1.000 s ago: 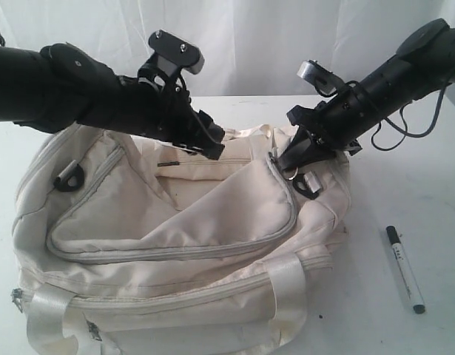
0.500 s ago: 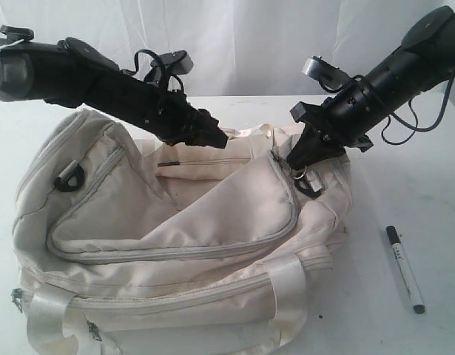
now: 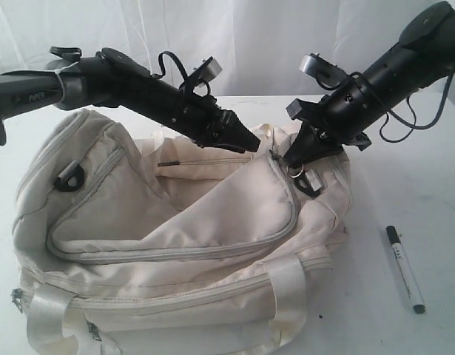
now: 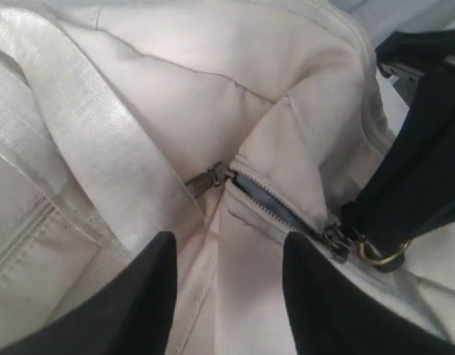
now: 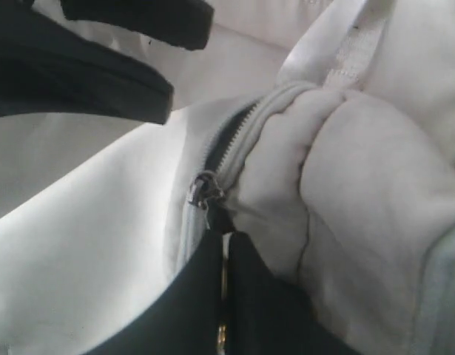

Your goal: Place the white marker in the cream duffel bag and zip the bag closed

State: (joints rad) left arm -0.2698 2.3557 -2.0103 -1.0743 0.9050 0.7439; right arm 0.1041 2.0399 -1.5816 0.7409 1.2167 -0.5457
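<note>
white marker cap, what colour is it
Black, at the far end of the white marker; the exterior view shows it best.

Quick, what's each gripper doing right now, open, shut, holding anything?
Left gripper: open, empty, over the cream duffel bag.
Right gripper: shut on the zipper pull.

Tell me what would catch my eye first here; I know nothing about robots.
A big, soft cream duffel bag fills the left and middle of the exterior view, its top flap partly open. Two black arms lean over its back: the left gripper hangs open, the right gripper is pinched shut on the metal ring zipper pull. A white marker lies alone on the table, right of the bag.
</note>
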